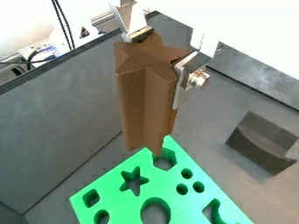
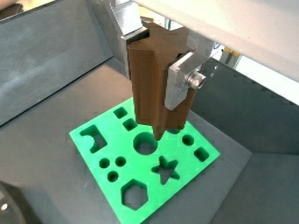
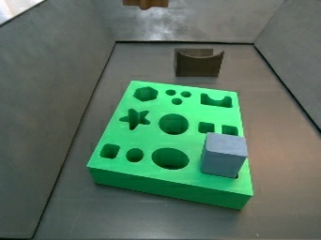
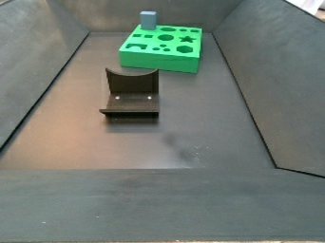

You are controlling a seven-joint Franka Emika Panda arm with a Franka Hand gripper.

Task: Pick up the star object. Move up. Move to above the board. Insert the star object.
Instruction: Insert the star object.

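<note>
My gripper (image 1: 158, 57) is shut on the star object (image 1: 140, 105), a tall brown ridged prism held upright between the silver fingers in both wrist views (image 2: 149, 101). It hangs high above the green board (image 1: 108, 187), whose star-shaped hole (image 1: 132, 181) lies open below and a little aside of the prism's lower end. In a side view only the prism's lower end (image 3: 150, 4) shows at the top edge, far above the board (image 3: 145, 139) and its star hole (image 3: 134, 118). The gripper is out of view in the side view with the board at the back (image 4: 159, 63).
A blue-grey cube (image 3: 224, 153) stands on one corner of the board. The dark fixture (image 3: 197, 61) stands on the grey floor beyond the board, also seen in a wrist view (image 1: 263, 140). Sloping grey walls enclose the floor.
</note>
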